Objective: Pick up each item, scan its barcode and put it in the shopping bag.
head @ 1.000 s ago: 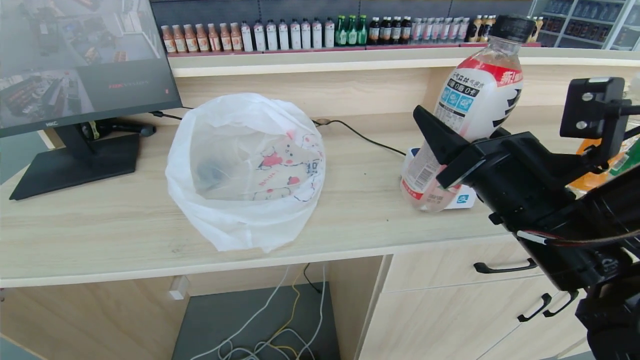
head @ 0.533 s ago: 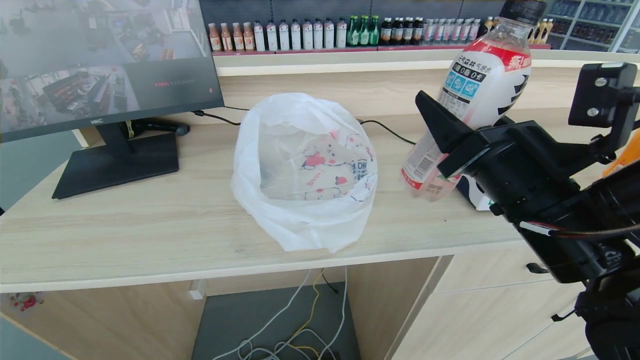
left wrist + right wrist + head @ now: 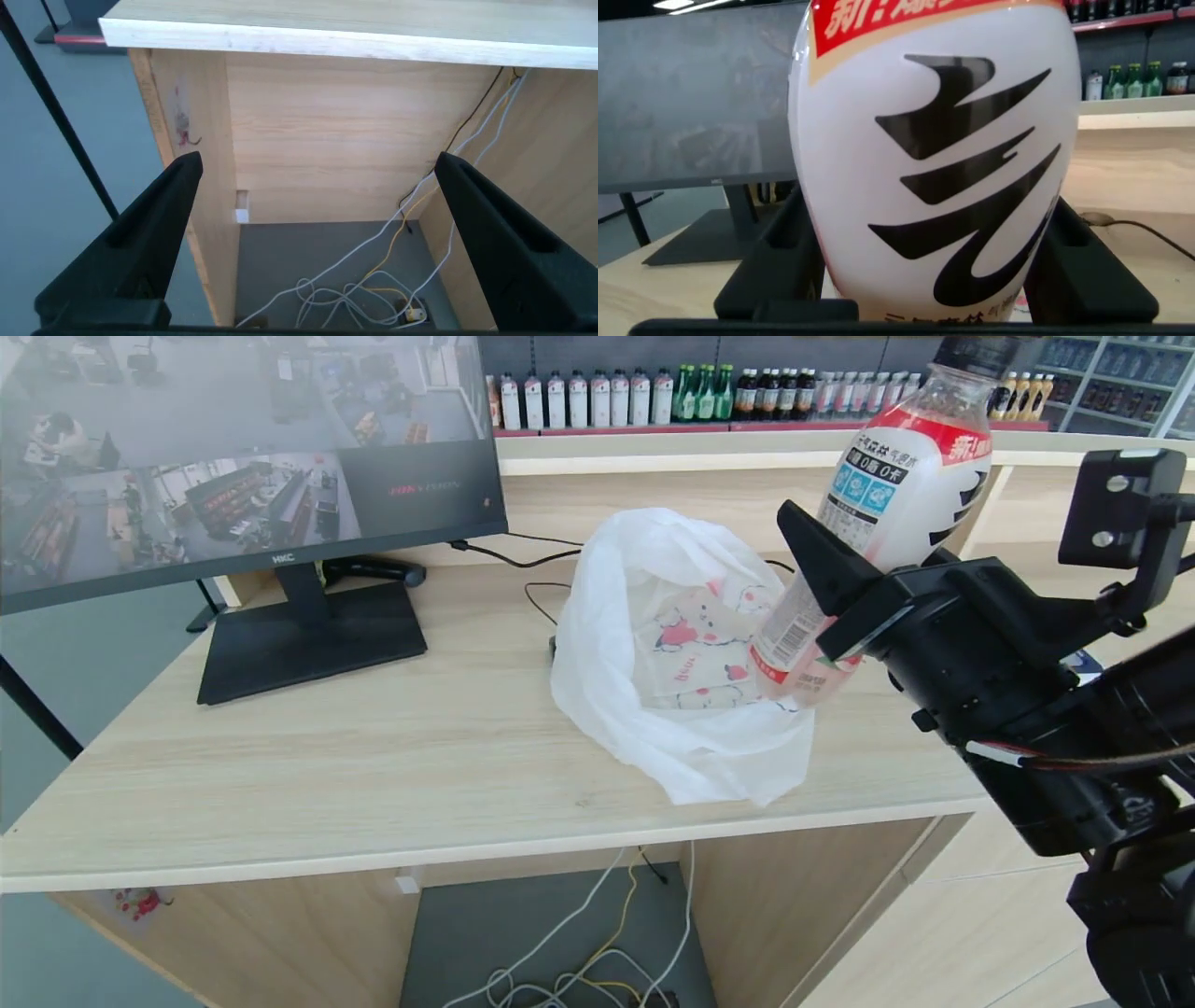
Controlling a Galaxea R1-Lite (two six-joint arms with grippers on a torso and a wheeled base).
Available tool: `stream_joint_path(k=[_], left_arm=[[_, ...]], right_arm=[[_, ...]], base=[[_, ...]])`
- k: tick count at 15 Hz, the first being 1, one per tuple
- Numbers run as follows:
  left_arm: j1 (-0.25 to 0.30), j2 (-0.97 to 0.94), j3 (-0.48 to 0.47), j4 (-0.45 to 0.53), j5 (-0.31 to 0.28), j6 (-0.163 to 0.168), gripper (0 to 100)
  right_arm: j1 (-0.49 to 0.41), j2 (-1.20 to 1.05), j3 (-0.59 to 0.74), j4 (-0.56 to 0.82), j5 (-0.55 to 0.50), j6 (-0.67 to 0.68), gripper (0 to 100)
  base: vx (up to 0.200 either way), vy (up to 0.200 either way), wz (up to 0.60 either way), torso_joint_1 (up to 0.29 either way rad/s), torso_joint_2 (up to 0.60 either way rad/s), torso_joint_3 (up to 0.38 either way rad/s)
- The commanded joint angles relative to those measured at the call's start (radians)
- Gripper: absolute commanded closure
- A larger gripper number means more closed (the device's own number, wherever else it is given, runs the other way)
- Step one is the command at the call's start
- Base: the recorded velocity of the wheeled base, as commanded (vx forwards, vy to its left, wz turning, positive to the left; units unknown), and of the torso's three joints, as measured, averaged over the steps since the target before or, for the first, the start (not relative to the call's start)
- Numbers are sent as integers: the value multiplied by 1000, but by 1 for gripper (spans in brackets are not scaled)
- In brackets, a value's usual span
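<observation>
My right gripper (image 3: 864, 602) is shut on a clear drink bottle (image 3: 873, 523) with a red-and-white label and a black cap. I hold it tilted, base down, just above the right rim of the white plastic shopping bag (image 3: 667, 644). The bag stands open on the wooden counter (image 3: 373, 747), with pink cartoon print on its plastic. In the right wrist view the bottle (image 3: 938, 159) sits between the black fingers (image 3: 771, 257). My left gripper (image 3: 318, 224) hangs open below the counter's edge, facing the cabinet recess, with nothing between its fingers.
A monitor (image 3: 243, 457) on a black stand (image 3: 308, 639) occupies the counter's left back. Cables (image 3: 523, 560) run behind the bag. A raised shelf behind carries several bottles (image 3: 691, 397). Loose cords (image 3: 579, 952) lie on the floor under the counter.
The head camera has swung, so the whole scene has shifted right. Relative to the bag, my right gripper and the bottle have moved from beside it to over its right rim.
</observation>
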Motion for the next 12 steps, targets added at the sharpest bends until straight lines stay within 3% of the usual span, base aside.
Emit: stream_joint_path(k=[1, 9, 12], left_arm=[[0, 0, 0, 0, 0, 0, 0], [0, 0, 0, 0, 0, 5, 0], [0, 0, 0, 0, 0, 5, 0]], right_arm=[[-8, 15, -21, -1, 0, -2, 100], [-54, 81, -70, -1, 9, -9, 100], [-73, 156, -174, -1, 54, -11, 100]], base=[[0, 0, 0, 0, 0, 0], [0, 0, 0, 0, 0, 0], [0, 0, 0, 0, 0, 0]])
